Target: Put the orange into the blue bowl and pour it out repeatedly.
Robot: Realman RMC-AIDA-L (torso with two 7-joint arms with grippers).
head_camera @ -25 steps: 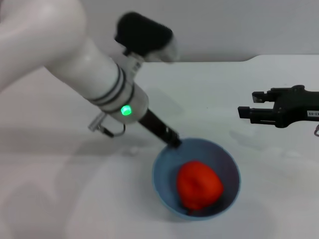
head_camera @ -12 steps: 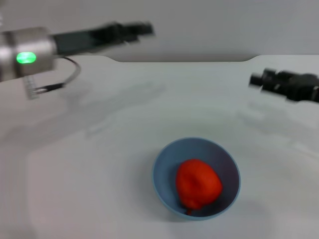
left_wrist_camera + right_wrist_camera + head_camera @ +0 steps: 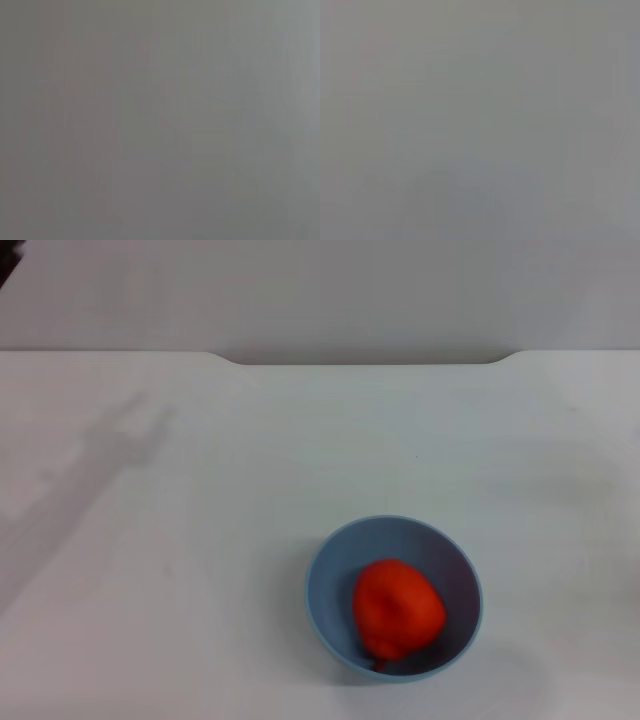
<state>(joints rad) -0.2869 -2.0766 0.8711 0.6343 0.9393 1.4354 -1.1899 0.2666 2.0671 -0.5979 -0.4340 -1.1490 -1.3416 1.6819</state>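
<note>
The orange [image 3: 398, 610] lies inside the blue bowl [image 3: 330, 585], which stands upright on the white table toward the front, a little right of the middle in the head view. Only a dark bit of the left gripper shows in the head view, at the top left corner; the right arm is out of the picture. The left wrist view and the right wrist view show only a plain grey surface, with no fingers, bowl or orange in them.
The white table [image 3: 200, 490] spreads around the bowl, with its far edge against a grey wall [image 3: 320, 290]. A faint shadow lies on the table at the far left [image 3: 110, 455].
The left arm has let go of the bowl's rim and swung up and off to the left, almost out of view. The right gripper has withdrawn off the right edge. Bowl and orange stayed put.
</note>
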